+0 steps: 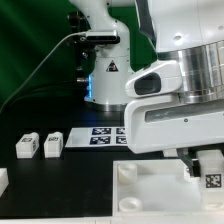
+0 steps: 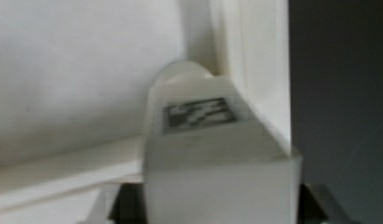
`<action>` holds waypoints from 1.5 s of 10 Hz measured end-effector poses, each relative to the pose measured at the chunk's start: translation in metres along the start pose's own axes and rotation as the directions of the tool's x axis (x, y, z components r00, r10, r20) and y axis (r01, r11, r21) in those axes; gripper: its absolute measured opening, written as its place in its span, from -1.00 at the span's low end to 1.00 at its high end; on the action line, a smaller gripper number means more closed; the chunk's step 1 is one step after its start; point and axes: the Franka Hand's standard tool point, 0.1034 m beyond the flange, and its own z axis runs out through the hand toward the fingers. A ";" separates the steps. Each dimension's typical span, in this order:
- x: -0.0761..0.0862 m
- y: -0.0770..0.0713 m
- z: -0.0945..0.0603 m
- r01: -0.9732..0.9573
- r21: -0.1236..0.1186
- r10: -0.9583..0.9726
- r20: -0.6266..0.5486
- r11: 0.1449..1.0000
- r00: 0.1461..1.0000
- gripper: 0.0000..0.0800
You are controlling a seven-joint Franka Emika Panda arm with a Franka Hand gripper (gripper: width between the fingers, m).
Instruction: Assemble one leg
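Note:
My gripper (image 1: 204,168) is shut on a white leg (image 1: 212,178) with a black tag on its face, at the exterior view's right. It holds the leg over the right side of the large white tray-like piece (image 1: 150,192). In the wrist view the leg (image 2: 209,140) fills the middle between my gripper's (image 2: 214,206) dark fingers (image 2: 127,206). Its tip points at the tray piece's round corner socket. I cannot tell whether the leg touches the tray piece. Two more legs (image 1: 27,145) (image 1: 52,143) stand on the black table at the left.
The marker board (image 1: 104,133) lies behind the tray piece, in front of the arm's base (image 1: 108,80). Another white part (image 1: 3,181) shows at the left edge. A cable runs from the left to the arm.

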 end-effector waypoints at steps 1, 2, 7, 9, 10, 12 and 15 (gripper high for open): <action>0.000 0.001 0.000 -0.102 0.000 0.102 0.000 0.995 0.995 -0.26; 0.001 0.002 0.000 -0.193 0.001 0.193 0.001 0.981 0.981 -0.26; -0.002 0.009 0.001 -0.880 -0.015 0.880 0.024 0.475 0.474 -0.26; -0.006 0.008 0.002 -0.988 -0.023 0.987 0.060 0.152 0.151 -0.26; -0.007 0.007 0.002 -0.994 -0.027 0.993 0.060 0.104 0.102 -0.26; -0.007 0.007 0.003 -0.989 -0.025 0.988 0.061 0.145 0.143 -0.24; -0.015 -0.006 0.006 -0.850 -0.017 0.849 0.045 0.527 0.526 0.53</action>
